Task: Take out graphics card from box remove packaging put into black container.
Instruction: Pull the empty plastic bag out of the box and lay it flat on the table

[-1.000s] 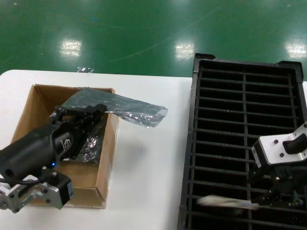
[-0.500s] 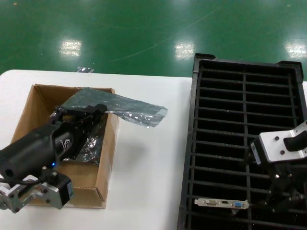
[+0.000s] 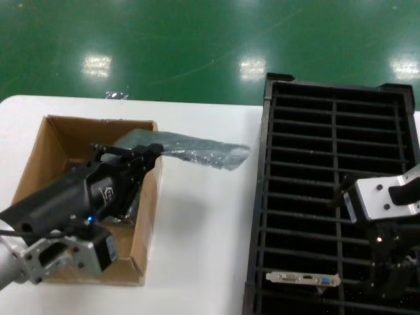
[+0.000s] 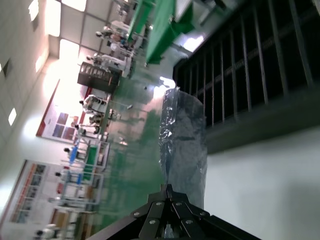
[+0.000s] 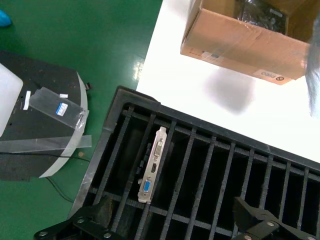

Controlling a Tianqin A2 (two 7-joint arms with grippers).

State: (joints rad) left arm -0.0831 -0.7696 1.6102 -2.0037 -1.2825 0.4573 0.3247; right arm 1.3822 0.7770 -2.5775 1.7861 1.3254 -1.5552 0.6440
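Observation:
The brown cardboard box (image 3: 39,164) sits on the left of the table. Over its right wall my left gripper (image 3: 154,152) is shut on one end of the grey-blue packaging (image 3: 210,153), which hangs out above the table. The left wrist view shows the fingertips (image 4: 167,189) pinched on that bag (image 4: 182,140). The graphics card (image 3: 303,278) stands in a near slot of the black container (image 3: 335,105), silver bracket up. My right gripper (image 3: 390,275) hovers open above the slots beside it. In the right wrist view the bracket (image 5: 152,165) lies apart from the spread fingers (image 5: 170,227).
Dark shiny bags (image 5: 260,15) lie inside the box (image 5: 240,45). White table (image 3: 203,249) separates box and container. A small shiny scrap (image 3: 116,96) lies at the table's far edge. A round black stand (image 5: 45,115) is on the green floor beside the container's rim (image 5: 107,150).
The card dropped into its slot and came to rest. My right gripper rose slightly away from it. My left gripper moved right, carrying the packaging farther out over the table.

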